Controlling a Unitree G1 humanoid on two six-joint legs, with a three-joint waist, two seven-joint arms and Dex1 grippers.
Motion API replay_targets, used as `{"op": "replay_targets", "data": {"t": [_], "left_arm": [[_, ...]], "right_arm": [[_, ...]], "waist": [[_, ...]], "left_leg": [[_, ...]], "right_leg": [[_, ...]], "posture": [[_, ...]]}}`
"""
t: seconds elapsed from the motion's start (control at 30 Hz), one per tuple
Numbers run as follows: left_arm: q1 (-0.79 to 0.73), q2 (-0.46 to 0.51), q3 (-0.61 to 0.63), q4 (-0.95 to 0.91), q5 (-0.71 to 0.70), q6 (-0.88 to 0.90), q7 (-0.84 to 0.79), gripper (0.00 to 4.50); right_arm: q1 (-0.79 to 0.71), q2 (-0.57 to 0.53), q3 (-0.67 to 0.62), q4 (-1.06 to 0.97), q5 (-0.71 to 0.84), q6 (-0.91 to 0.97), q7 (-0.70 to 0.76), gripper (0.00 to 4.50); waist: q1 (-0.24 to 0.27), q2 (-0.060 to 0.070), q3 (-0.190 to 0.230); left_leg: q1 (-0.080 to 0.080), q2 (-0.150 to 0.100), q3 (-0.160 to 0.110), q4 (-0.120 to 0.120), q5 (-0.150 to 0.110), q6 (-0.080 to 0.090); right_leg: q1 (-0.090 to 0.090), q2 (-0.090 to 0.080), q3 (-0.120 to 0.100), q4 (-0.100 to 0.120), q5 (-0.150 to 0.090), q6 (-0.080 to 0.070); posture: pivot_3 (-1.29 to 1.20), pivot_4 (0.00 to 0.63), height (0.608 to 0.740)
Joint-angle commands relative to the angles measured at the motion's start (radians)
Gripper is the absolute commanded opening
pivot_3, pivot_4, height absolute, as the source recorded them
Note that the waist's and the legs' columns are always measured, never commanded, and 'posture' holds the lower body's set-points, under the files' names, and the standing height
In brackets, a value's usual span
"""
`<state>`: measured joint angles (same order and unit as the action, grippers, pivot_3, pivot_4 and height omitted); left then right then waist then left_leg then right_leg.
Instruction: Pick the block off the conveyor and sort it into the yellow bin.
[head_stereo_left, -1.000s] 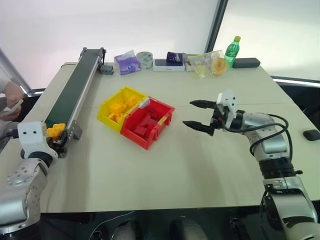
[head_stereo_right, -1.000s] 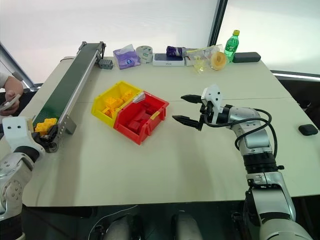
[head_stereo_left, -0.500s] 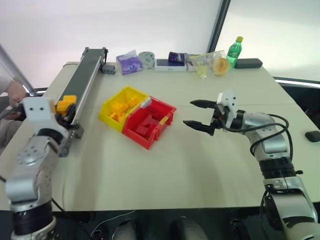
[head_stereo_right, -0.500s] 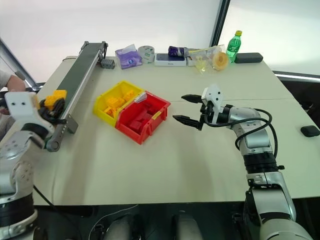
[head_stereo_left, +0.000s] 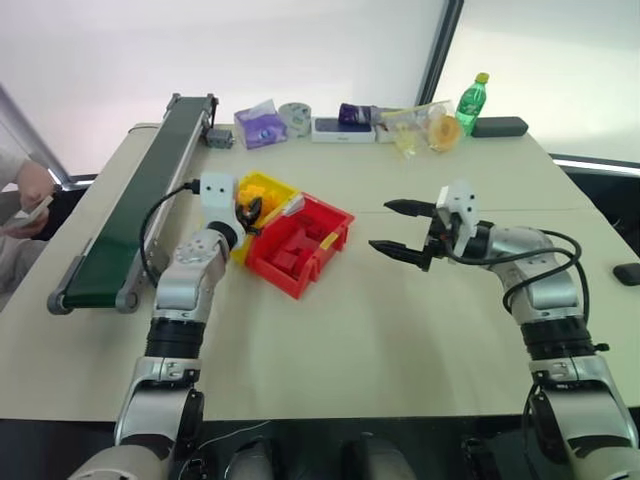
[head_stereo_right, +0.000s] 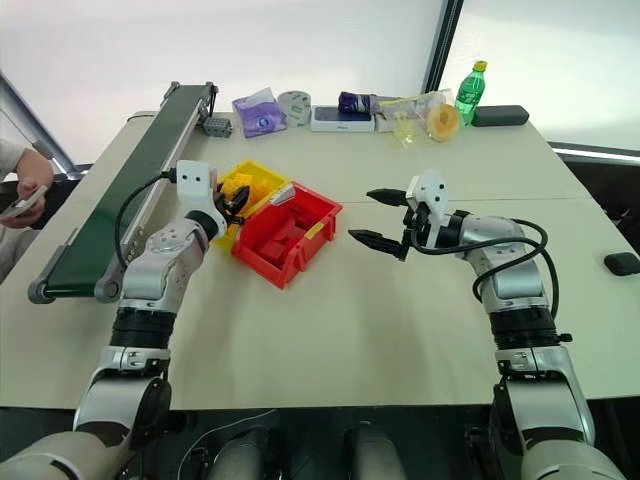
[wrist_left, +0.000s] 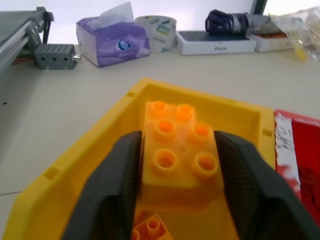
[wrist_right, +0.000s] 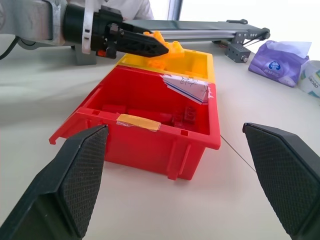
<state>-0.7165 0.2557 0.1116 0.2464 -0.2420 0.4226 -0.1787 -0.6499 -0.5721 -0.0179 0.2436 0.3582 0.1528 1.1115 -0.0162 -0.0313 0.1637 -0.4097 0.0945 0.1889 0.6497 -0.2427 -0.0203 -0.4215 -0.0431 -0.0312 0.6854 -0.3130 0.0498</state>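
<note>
A long dark green conveyor (head_stereo_left: 135, 215) runs along the table's left side. Right of it sits the yellow bin (wrist_left: 90, 165), joined to a red bin (wrist_right: 150, 125) carrying a slip with unreadable handwriting. A small yellow studded block (wrist_left: 179, 152) sits between the left gripper (wrist_left: 177, 172) fingers over the yellow bin; whether they still pinch it I cannot tell. The right gripper (head_stereo_left: 400, 228) hovers spread wide, empty, right of the bins.

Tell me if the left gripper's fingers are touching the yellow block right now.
Cannot tell. In the left wrist view the block sits between the two black fingers of the left gripper over the yellow bin, but whether the pads press its sides is unclear.
</note>
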Motion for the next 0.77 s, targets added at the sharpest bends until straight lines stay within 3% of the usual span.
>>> {"op": "replay_targets", "data": {"t": [0.03,0.07,0.23,0.37,0.43,0.57,0.77], "left_arm": [[-0.016,0.012,0.022,-0.023,-0.004,-0.037,-0.020,4.18],[-0.013,0.018,0.019,-0.028,0.011,-0.042,-0.010,4.44],[0.079,0.071,0.052,-0.217,-0.055,0.033,-0.073,4.44],[0.222,0.218,0.113,-0.437,-0.161,0.062,-0.260,4.44],[0.322,0.335,0.240,-0.503,-0.278,0.087,-0.404,4.44],[0.484,0.505,0.391,-0.508,-0.335,0.106,-0.538,4.44],[0.621,0.560,0.536,-0.460,-0.344,0.081,-0.581,4.44]], "right_arm": [[0.002,-0.010,-0.027,-0.060,0.015,-0.001,-0.013,4.50],[0.003,-0.010,-0.027,-0.062,0.015,0.000,-0.015,4.50],[-0.012,-0.010,-0.024,-0.056,0.016,0.008,-0.013,4.50],[-0.023,-0.014,-0.023,-0.042,0.014,0.006,-0.003,4.50],[-0.032,-0.013,-0.019,-0.034,0.014,0.007,0.004,4.50],[-0.042,-0.009,-0.014,-0.028,0.012,0.008,0.009,4.50],[-0.056,-0.007,-0.008,-0.019,0.013,0.014,0.024,4.50]], "waist": [[0.001,0.000,0.000],[0.001,0.000,0.000],[-0.004,0.000,0.000],[-0.008,0.000,0.000],[-0.011,0.000,0.000],[-0.021,0.001,0.000],[-0.006,0.001,0.000]], "left_leg": [[0.000,0.000,0.000,0.000,0.000,0.000],[0.000,0.000,0.000,0.000,0.000,0.000],[0.000,0.000,0.000,0.000,0.000,0.000],[0.000,0.003,0.000,-0.001,0.000,0.000],[0.000,0.003,0.000,-0.001,0.000,-0.001],[0.000,0.004,0.000,-0.001,0.000,-0.001],[0.000,0.002,-0.001,0.000,0.000,0.000]], "right_leg": [[0.000,0.000,0.000,0.000,0.000,0.000],[0.000,0.000,0.000,0.000,0.000,0.000],[0.000,0.000,0.000,0.000,0.000,0.000],[-0.001,0.000,0.001,0.000,0.000,0.000],[-0.001,0.000,0.001,0.000,0.000,0.000],[-0.001,-0.001,0.000,0.001,0.000,0.000],[0.001,-0.003,0.000,0.000,0.000,0.000]], "posture": [[0.00,0.150,0.740],[0.00,0.150,0.740],[0.00,0.150,0.740],[0.00,0.150,0.740],[0.00,0.150,0.740],[0.00,0.150,0.740],[0.00,0.150,0.740]]}}
